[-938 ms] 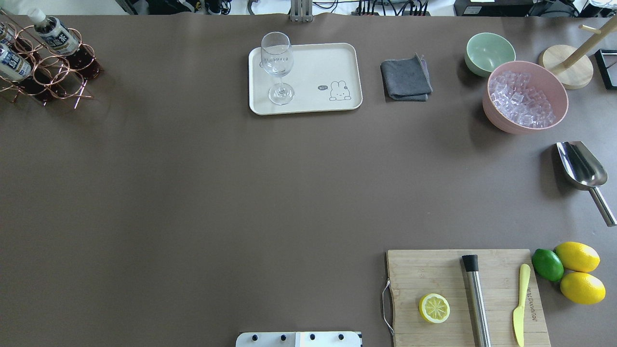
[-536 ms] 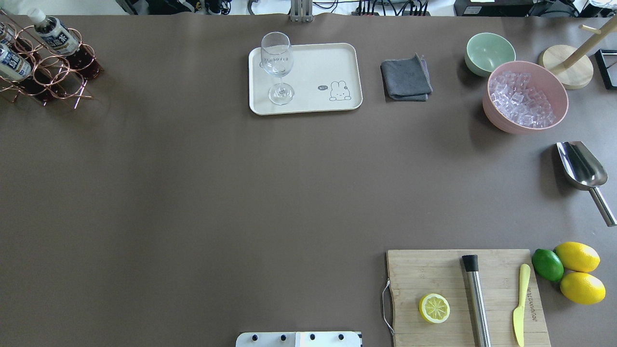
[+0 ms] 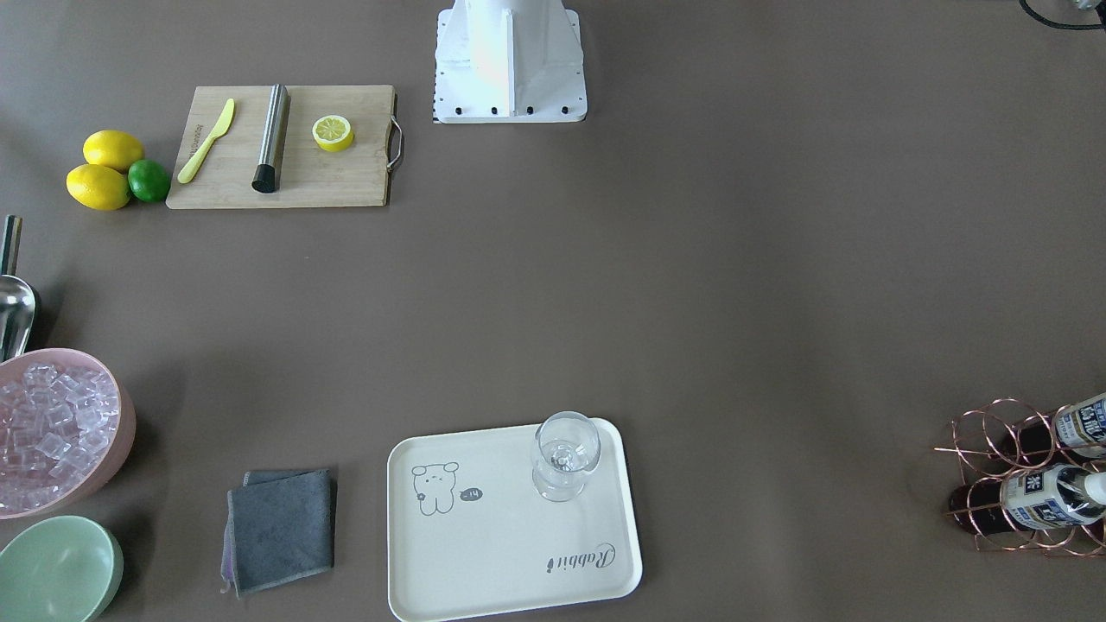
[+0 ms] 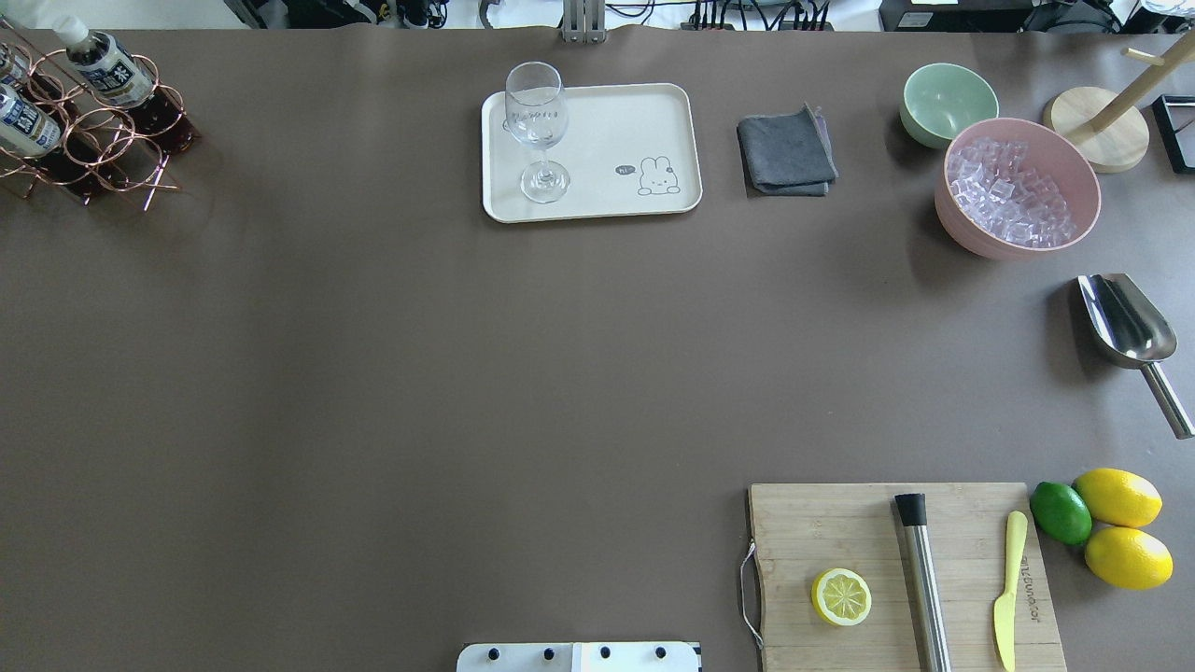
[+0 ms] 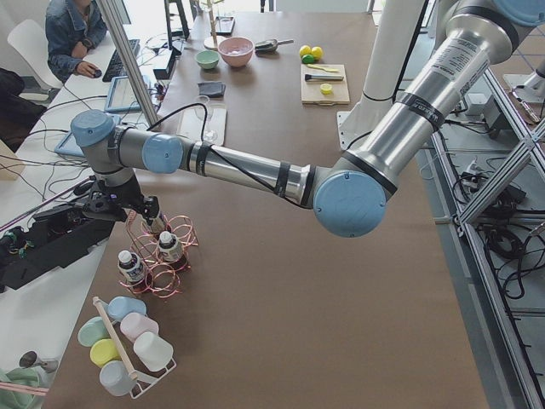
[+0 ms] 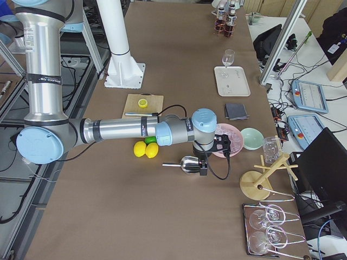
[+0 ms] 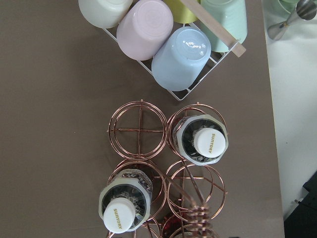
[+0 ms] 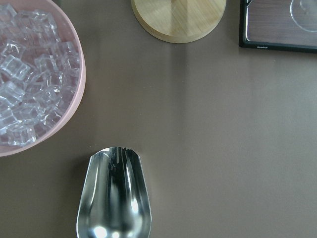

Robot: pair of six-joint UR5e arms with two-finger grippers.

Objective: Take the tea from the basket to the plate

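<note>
The copper wire basket (image 7: pixel 138 130) stands at the table's far left corner and also shows in the overhead view (image 4: pixel 103 159). Two tea bottles (image 7: pixel 203 141) (image 7: pixel 121 208) with white caps stand in its rings; a third is mostly hidden at the frame's bottom edge. The left wrist camera looks straight down on them. My left gripper (image 5: pixel 146 215) hovers just above the basket's handle; I cannot tell if it is open. The cream plate (image 4: pixel 616 131) lies at the far middle with a wine glass (image 4: pixel 540 131) on it. My right gripper (image 6: pixel 203 168) hangs over the metal scoop (image 8: pixel 114 198); its state is unclear.
A white wire rack of pastel cups (image 7: pixel 163 44) stands right beside the basket. A grey cloth (image 4: pixel 786 154), green bowl (image 4: pixel 948 103) and pink bowl of ice (image 4: pixel 962 229) lie right of the plate. A cutting board (image 4: pixel 840 532) with a lemon half sits near right.
</note>
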